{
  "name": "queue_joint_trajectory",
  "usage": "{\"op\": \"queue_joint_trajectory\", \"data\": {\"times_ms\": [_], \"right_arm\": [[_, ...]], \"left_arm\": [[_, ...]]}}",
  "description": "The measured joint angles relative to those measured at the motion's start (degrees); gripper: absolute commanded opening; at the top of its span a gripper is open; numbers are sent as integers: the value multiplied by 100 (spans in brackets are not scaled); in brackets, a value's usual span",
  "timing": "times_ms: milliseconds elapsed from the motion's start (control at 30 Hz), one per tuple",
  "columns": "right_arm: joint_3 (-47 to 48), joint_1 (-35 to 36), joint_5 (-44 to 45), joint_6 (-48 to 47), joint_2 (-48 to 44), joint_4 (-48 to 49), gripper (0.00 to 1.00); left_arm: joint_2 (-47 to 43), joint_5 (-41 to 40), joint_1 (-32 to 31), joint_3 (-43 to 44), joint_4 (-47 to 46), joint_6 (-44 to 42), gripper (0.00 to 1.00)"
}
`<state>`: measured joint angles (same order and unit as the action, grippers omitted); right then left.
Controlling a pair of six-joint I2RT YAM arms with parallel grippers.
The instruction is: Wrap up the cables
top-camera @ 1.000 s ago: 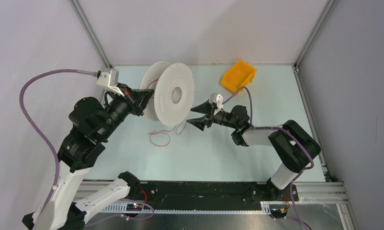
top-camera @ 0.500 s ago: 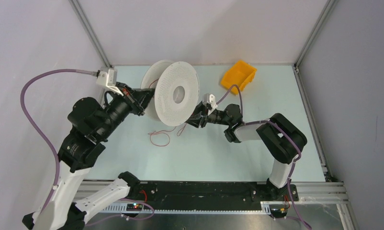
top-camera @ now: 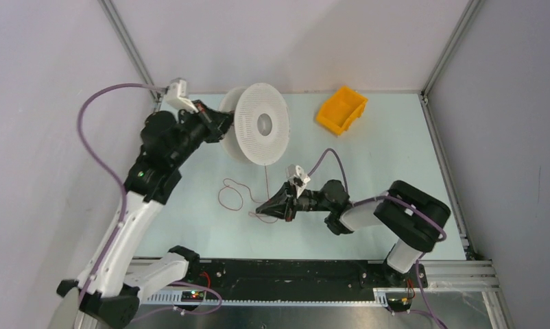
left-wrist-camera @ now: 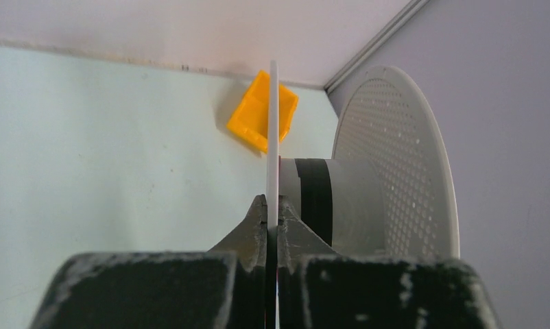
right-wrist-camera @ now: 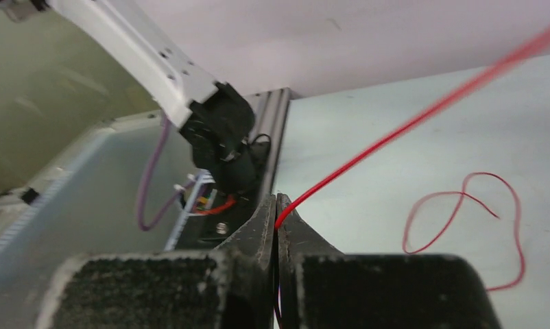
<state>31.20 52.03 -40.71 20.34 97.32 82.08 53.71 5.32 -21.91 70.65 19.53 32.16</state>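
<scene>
While the left arm stretches toward the far-left corner, left gripper point(left-wrist-camera: 272, 209) pinched on a flange of the white spool point(top-camera: 262, 123), the right arm lies low mid-worktop, right gripper point(right-wrist-camera: 276, 209) nipping the red cable point(top-camera: 267, 184) taut from the spool; loose loops lie alongside.

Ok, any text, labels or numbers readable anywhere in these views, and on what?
None readable.
The white spool, red cable and orange bin show no markings.
The small circuit boards on the base rail may carry print, but it is too small and blurred to read.
</scene>
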Motion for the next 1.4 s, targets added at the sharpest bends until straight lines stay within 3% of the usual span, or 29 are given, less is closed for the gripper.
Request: {"op": "queue_joint_trajectory", "data": {"times_ms": [167, 333, 433, 567, 700, 900, 1167, 1400], "right_arm": [[-531, 164, 282, 544, -881, 59, 9], [-785, 330, 378, 916, -1294, -184, 7], [-798, 350, 435, 1012, -1471, -787, 7], [-684, 374, 793, 817, -2210, -2402, 7], [44, 378, 1274, 225, -2892, -4461, 4], [708, 389, 2074, -920, -3342, -6301, 1], [966, 782, 3161, -2708, -3366, -7307, 5], [1104, 1506, 4059, -4332, -3340, -7051, 5]], "left_arm": [[680, 144, 28, -426, -485, 166, 0], [678, -48, -4, -828, -776, 55, 0], [546, -321, -90, -1180, -935, -155, 0], [389, -813, -286, -1587, -782, -629, 0], [326, -1287, -682, -1729, -457, -1178, 0], [229, -1816, -1211, -1744, -61, -1534, 0], [227, -2302, -1473, -1746, 382, -1576, 0], [348, -2535, -1596, -1746, 697, -1585, 0]]}}
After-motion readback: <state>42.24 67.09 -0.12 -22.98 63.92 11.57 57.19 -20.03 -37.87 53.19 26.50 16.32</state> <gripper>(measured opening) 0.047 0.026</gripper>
